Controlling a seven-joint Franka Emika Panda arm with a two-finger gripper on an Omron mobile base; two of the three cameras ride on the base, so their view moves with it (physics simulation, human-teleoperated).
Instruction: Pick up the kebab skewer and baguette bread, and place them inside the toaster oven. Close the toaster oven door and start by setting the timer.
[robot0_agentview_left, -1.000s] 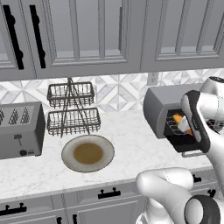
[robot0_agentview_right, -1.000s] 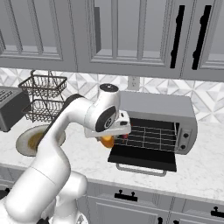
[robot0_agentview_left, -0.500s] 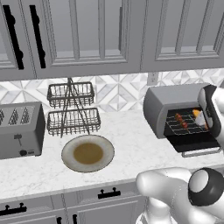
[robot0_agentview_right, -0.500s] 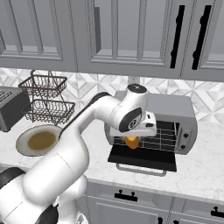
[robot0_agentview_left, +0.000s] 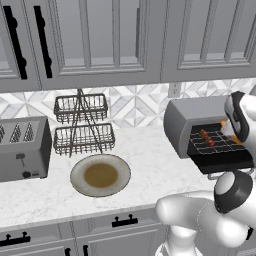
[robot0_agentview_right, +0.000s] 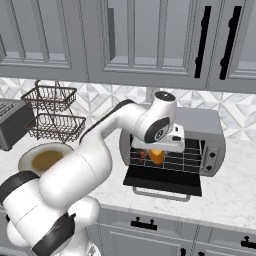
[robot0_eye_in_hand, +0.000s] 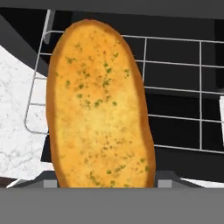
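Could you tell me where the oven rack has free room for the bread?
The wire rack is bare beside the held orange-yellow baguette bread, toward the oven's knob side. The other side is crowded: the red-chunk kebab skewer lies there inside the grey toaster oven.

The arm (robot0_agentview_right: 95, 150) is made of fat, rounded, glossy white segments, each swelling at its ends like a capsule. Dark charcoal rings mark the joints: one wraps the lowest segment just in front of the lower cabinet drawers (robot0_agentview_right: 165, 227), and a round dark cap (robot0_agentview_left: 232, 192) with a pale highlight closes another joint. The wrist housing (robot0_agentview_right: 161, 122) beside the toaster oven (robot0_agentview_right: 212, 132) shows a grey disc face with a small pale mark and a black top, and the hand block (robot0_agentview_right: 167, 142) under it is a flat white slab.
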